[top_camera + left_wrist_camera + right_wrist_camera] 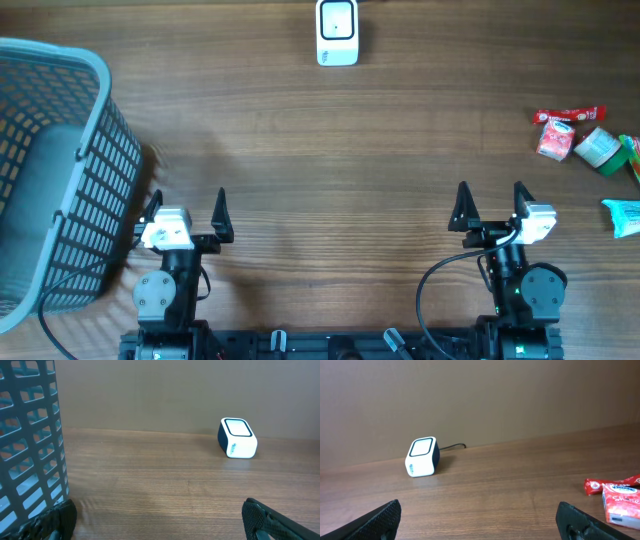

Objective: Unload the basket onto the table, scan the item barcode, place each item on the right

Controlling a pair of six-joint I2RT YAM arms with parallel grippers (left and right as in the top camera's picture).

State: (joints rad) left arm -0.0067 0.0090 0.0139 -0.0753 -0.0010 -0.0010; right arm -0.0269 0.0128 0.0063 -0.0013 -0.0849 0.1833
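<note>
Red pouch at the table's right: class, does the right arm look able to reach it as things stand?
Probably yes. The right gripper is open and empty, mostly bare table lies between it and the red pouch, and a pink packet sits just in front of the pouch.

On the table (340, 170): basket (105, 190) at the left edge; scanner (337, 32) at the far side, centre; snack packets (556, 139) clustered at right; one more packet (622, 216) nearer, at the right edge. Near side: left gripper (188, 205) just beside the basket, right gripper (491, 195) right of centre.
</note>
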